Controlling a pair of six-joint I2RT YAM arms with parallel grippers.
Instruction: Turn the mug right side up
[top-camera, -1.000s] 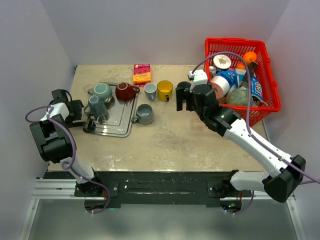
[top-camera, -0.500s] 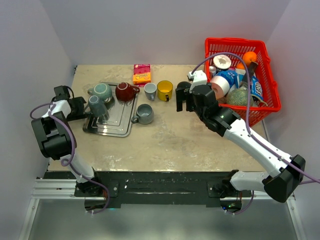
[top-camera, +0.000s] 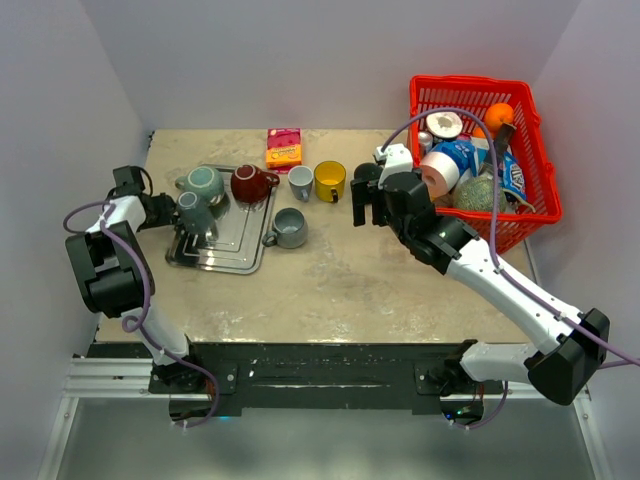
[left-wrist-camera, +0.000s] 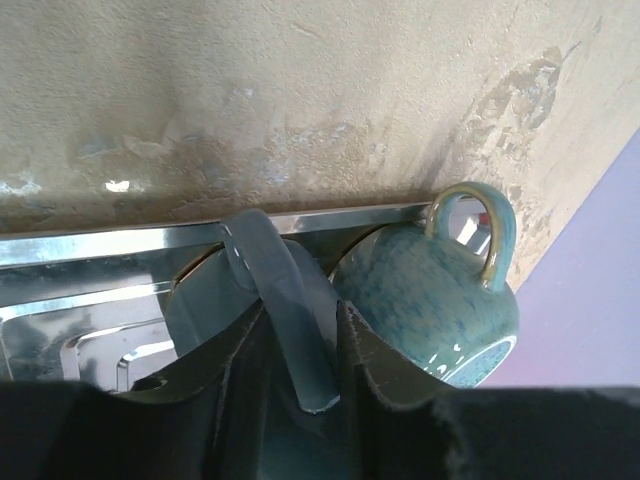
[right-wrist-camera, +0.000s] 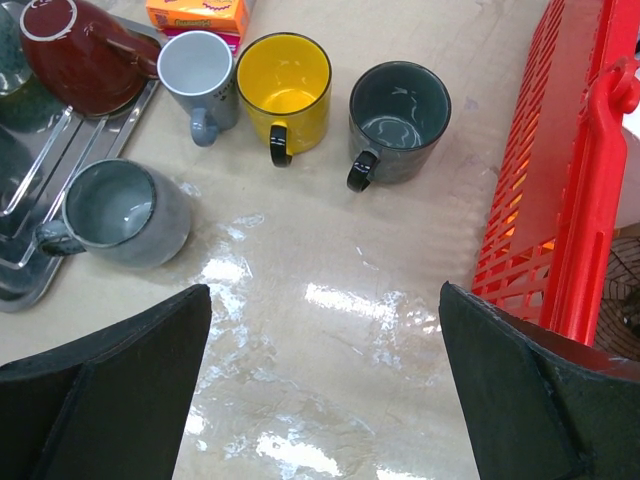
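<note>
A blue-grey mug (top-camera: 190, 211) stands mouth down on the metal tray (top-camera: 236, 252) at the left. My left gripper (top-camera: 166, 208) reaches it from the left. In the left wrist view the mug's handle (left-wrist-camera: 283, 295) runs between the two fingers, which are about to press on both its sides; my left gripper (left-wrist-camera: 300, 350) is still closing on it. The mug's body (left-wrist-camera: 198, 312) lies behind the left finger. My right gripper (top-camera: 365, 203) hovers over mid-table, wide open (right-wrist-camera: 325, 370), holding nothing.
A teal mug (top-camera: 206, 182) (left-wrist-camera: 430, 295) touches the blue-grey one on the tray; a red mug (top-camera: 250, 184) lies beside it. Light blue (right-wrist-camera: 200, 68), yellow (right-wrist-camera: 286, 82), dark grey (right-wrist-camera: 400, 110) and grey (right-wrist-camera: 126, 215) mugs stand upright. An orange box (top-camera: 284, 150) and a red basket (top-camera: 478, 96) stand behind.
My left gripper has slid right onto the tray and is closing its fingers around the blue-grey mug's handle. The right arm has stayed where it was.
</note>
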